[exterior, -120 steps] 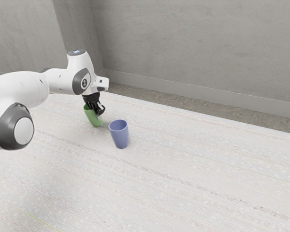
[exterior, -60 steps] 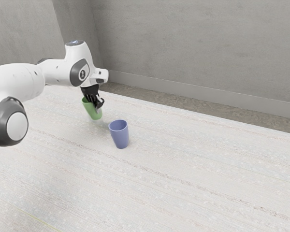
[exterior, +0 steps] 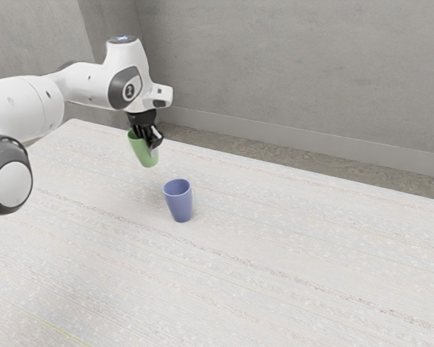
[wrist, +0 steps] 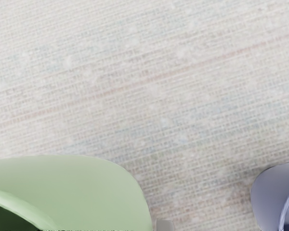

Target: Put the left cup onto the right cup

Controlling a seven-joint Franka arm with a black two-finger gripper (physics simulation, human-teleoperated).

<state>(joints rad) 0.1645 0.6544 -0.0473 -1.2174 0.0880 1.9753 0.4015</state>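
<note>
Two cups are in play. The green cup (exterior: 142,150), the task's left one, hangs clear of the table (exterior: 289,260) in the upper left of the exterior view. The blue cup (exterior: 178,200) stands upright on the table, lower in the frame and toward the exterior view's right, apart from the green one. The gripper (exterior: 149,136) has its black fingers clamped over the green cup's rim (one seems to sit inside the mouth and one outside, though that is hard to make out). The jaws are thus closed on the cup's wall and carry it. The cup hangs a little tilted rather than plumb. In the wrist view it lies blurred just under the hand, with the blue cup's rim off to one side and bare table between them.

The step in hand, as I judge it, is the carry across to the blue cup. Done well, it needs enough height for the green base to pass above the blue rim. The hand should travel until the blue mouth lies under the green cup's base, not under the gripper (the grip is at the rim, off the cup's axis). Then the tilt should be levelled, the cup lowered slowly and straight, and the fingers parted only once green bears on blue. A sideways brush would probably topple the blue cup.
</note>
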